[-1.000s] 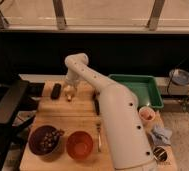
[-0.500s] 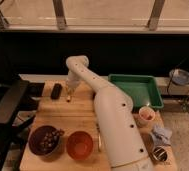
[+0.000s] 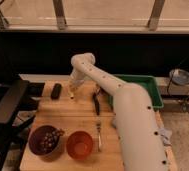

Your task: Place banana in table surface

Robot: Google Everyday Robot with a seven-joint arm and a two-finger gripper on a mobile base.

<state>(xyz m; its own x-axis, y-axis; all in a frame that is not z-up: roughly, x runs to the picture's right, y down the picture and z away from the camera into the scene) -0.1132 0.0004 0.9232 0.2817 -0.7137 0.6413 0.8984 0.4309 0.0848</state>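
Observation:
My arm stretches from the lower right across the table surface [image 3: 68,117], a light-brown wooden top. My gripper [image 3: 73,90] points down at the far left part of the table, just right of a small black block [image 3: 56,90]. The banana [image 3: 72,94] shows only as a small pale piece at the gripper's tips, low over the wood. The gripper is shut on it, and the rest of the fruit is hidden by the gripper.
A green tray [image 3: 150,82] sits at the back right, partly behind my arm. A dark utensil [image 3: 95,102] and a fork [image 3: 98,136] lie mid-table. A purple bowl [image 3: 44,140] and an orange bowl [image 3: 79,145] stand near the front edge. A black chair [image 3: 10,102] stands at the left.
The gripper has closed at the spot beside the black block. The arm has shifted only slightly; the bowls, the fork and the tray have not moved.

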